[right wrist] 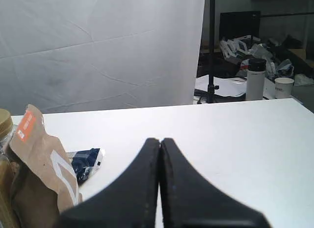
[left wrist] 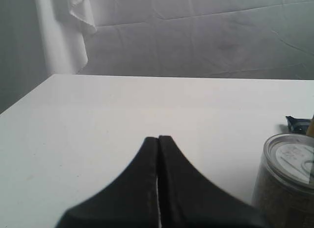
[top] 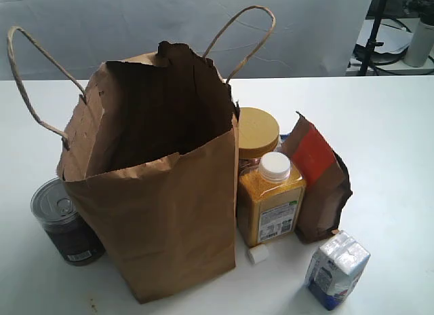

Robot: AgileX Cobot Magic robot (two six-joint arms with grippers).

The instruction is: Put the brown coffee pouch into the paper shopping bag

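The brown coffee pouch (top: 319, 186) stands upright on the white table, right of the yellow bottle, with its red-orange label facing up and left. In the right wrist view the coffee pouch (right wrist: 37, 174) shows beside the shut right gripper (right wrist: 160, 139), apart from it. The tall tan paper shopping bag (top: 159, 193) stands open at the left centre, both loop handles up. My left gripper (left wrist: 158, 137) is shut with nothing in it, over bare table. Neither gripper shows in the exterior view.
A yellow bottle with a white cap (top: 270, 199) and a gold-lidded jar (top: 258, 135) stand between bag and pouch. A dark can (top: 62, 223) sits left of the bag, the same can (left wrist: 287, 181) near the left gripper. A small silver-blue carton (top: 337, 269) and a white cube (top: 258, 254) lie in front. A dark blue packet (right wrist: 86, 161) lies behind the pouch.
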